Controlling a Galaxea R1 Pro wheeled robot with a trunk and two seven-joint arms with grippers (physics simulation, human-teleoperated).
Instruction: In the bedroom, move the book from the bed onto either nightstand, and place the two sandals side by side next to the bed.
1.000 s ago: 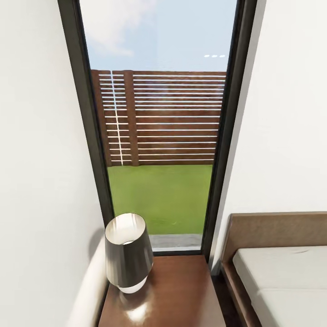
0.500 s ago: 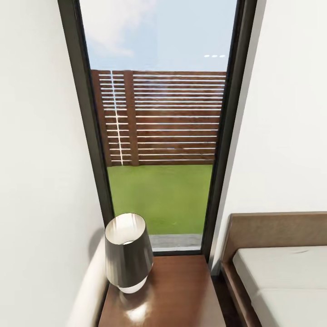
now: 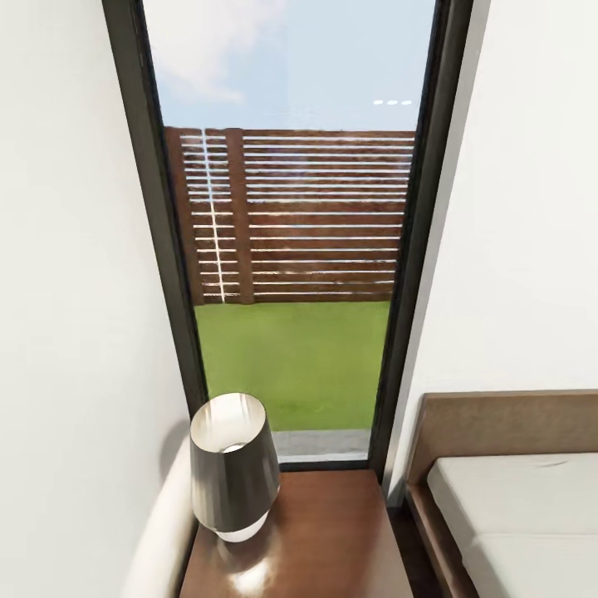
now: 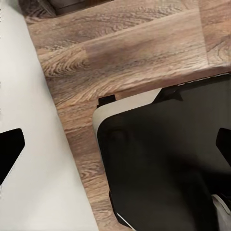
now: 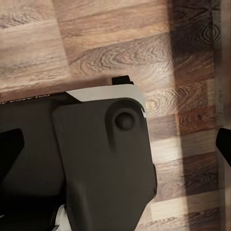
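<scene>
Left fingers (image 4: 10, 149) spread over floor (image 4: 120, 53), lamp (image 3: 234, 465) on nightstand (image 3: 324, 540), bed (image 3: 515, 515) beside

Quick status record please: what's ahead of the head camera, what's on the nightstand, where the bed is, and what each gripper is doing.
ahead: tall window with lawn and slatted wooden fence outside
nightstand: below the window, dark brown top
on nightstand: lamp with dark shade, at its left side
bed: right of the nightstand, pale mattress, brown headboard
left gripper: open, nothing between the fingers, over wood-plank floor and the robot's base
right gripper: open, holding nothing, also over the floor
</scene>
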